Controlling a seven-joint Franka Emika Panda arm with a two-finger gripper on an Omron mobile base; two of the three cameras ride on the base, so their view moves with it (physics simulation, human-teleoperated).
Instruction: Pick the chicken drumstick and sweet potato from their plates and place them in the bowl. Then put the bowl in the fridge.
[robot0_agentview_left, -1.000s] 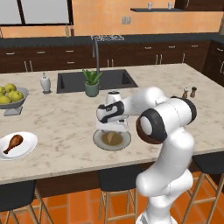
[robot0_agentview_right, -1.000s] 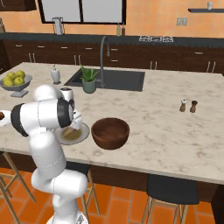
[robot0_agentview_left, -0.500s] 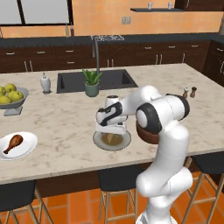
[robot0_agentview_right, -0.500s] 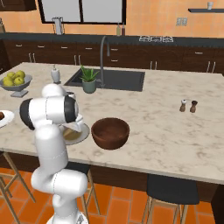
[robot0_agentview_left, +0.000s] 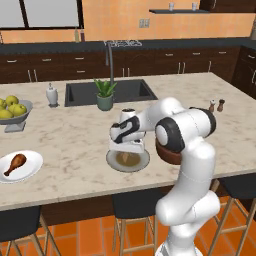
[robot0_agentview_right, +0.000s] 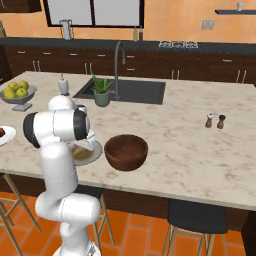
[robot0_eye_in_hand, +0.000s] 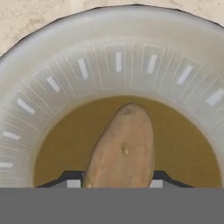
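- gripper (robot0_agentview_left: 129, 150) down on the grey-green plate (robot0_agentview_left: 141, 162) near the worktop's front edge; fingers (robot0_eye_in_hand: 73, 182) open on both sides of the sweet potato (robot0_eye_in_hand: 121, 148), not yet clamped on it
- sweet potato sits on the plate's brown centre
- drumstick (robot0_agentview_left: 15, 163) on the white plate (robot0_agentview_left: 30, 170), front-left end of the worktop
- wooden bowl (robot0_agentview_right: 126, 151) just beside the grey-green plate, near the front edge

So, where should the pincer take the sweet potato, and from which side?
Probably from above, across its thick lower body. The sweet potato lies on its grey-green plate, tapering to a narrower tip, and the pincer already has a fingertip on each side of that wide part.
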